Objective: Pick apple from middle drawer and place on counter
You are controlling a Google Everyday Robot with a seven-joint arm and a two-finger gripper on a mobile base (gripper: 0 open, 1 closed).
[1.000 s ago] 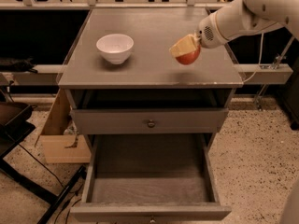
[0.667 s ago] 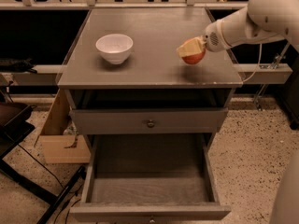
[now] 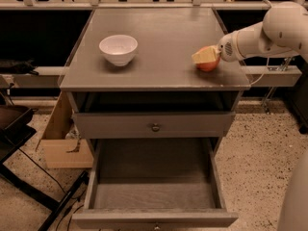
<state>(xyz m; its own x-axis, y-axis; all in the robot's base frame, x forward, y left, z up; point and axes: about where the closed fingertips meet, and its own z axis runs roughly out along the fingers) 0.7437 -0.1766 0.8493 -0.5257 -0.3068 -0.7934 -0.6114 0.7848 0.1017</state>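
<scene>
The small red apple (image 3: 209, 64) sits low at the right side of the grey counter (image 3: 163, 28), close to its front right corner and touching or just above the top. My gripper (image 3: 204, 58) reaches in from the right, its pale fingers (image 3: 203, 55) closed around the apple's upper left. The middle drawer (image 3: 154, 194) is pulled out below the counter, and its pale floor is bare.
A white bowl (image 3: 118, 48) stands on the left of the counter. A closed grey drawer front with a dark knob (image 3: 155, 127) lies above the open drawer. A cardboard box (image 3: 60, 138) and dark chair legs (image 3: 29, 186) are on the floor at the left.
My gripper has carried the apple to the right and down, from above the counter's right middle to its front right edge.
</scene>
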